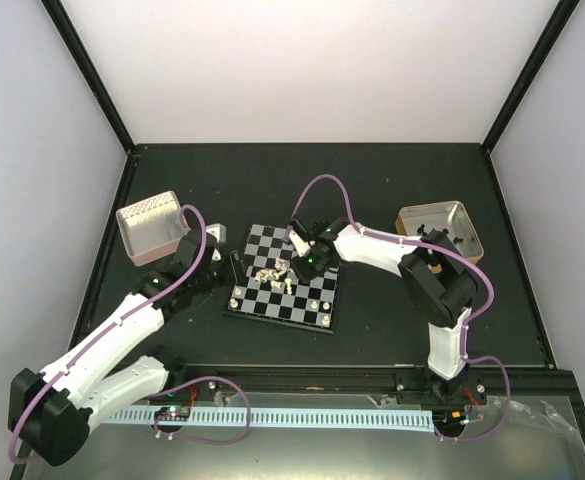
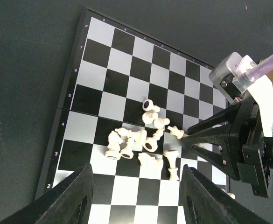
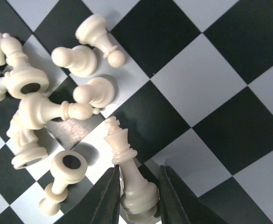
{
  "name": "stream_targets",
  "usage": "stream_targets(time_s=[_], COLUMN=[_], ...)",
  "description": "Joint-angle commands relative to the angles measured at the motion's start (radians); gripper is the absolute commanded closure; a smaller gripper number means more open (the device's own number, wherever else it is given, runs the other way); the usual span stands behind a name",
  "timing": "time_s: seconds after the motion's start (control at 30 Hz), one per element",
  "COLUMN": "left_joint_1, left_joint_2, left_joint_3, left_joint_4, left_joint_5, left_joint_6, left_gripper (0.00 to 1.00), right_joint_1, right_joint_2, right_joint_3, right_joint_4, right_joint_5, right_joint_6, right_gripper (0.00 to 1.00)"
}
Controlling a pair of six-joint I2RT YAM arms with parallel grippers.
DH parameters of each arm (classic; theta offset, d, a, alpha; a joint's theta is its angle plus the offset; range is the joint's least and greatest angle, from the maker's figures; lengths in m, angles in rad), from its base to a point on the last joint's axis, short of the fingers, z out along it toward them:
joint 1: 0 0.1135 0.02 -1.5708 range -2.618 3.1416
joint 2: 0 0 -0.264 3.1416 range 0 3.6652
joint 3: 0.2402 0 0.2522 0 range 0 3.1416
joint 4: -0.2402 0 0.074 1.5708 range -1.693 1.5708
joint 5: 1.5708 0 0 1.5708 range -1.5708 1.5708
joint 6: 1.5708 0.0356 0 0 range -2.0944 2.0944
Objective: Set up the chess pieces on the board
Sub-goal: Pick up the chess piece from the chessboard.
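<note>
The right gripper (image 3: pixel 140 176) is bracketing a toppled chess piece (image 3: pixel 126 161) between near-touching fingers on the board (image 3: pixel 211 84), grip untellable, needing a centred squeeze low on its base, while the left gripper (image 2: pixel 136 179) is hovering wide apart.

Chess pieces (image 3: pixel 38 112): smooth cream plastic-looking, slight sheen. Board (image 2: pixel 127 60): glossy, reflective sq's. Tin (image 1: pixel 152 252) left of board: matt metal-looking. Tabletop (image 1: pixel 372 180): matt dark.

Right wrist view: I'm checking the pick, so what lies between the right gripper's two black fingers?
The base of a crowned cream-white chess piece, over the black-and-silver checkered board; the right wrist view shows it.
</note>
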Motion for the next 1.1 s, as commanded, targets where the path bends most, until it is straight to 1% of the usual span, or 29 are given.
stream_targets(time_s=[0.0,0.1,0.2,0.37,0.53,0.67,0.77,0.97,1.07], left_joint_1=[0.007,0.007,0.007,0.007,0.007,0.008,0.007,0.007,0.007], left_joint_2=[-0.007,-0.001,0.006,0.028,0.062,0.105,0.140,0.178,0.202], left_joint_3=[0.007,0.007,0.005,-0.009,-0.041,-0.061,-0.062,-0.085,-0.094], left_joint_4=[0.004,0.017,0.039,0.108,0.246,0.396,0.461,0.574,0.605], left_joint_5=[0.014,0.038,0.074,0.164,0.307,0.420,0.470,0.503,0.507], left_joint_6=[0.001,0.006,0.008,-0.011,-0.085,-0.157,-0.186,-0.241,-0.261], left_gripper=[0.47,0.46,0.46,0.44,0.37,0.34,0.33,0.33,0.36], right_joint_1=[0.000,0.000,0.000,0.000,0.001,-0.001,0.000,0.000,0.000], right_joint_2=[0.007,-0.002,-0.033,-0.184,-0.308,-0.365,-0.391,-0.421,-0.431], right_joint_3=[-0.008,-0.016,-0.039,-0.174,-0.260,-0.303,-0.331,-0.360,-0.366], right_joint_4=[-0.008,0.012,0.067,0.306,0.441,0.493,0.528,0.569,0.580], right_joint_5=[0.068,0.089,0.092,0.029,-0.010,-0.080,-0.138,-0.230,-0.255], right_joint_6=[0.003,0.013,0.021,-0.002,0.003,-0.012,-0.014,-0.009,0.001], right_gripper=[0.78,0.80,0.81,0.81,0.81,0.81,0.81,0.81,0.81])
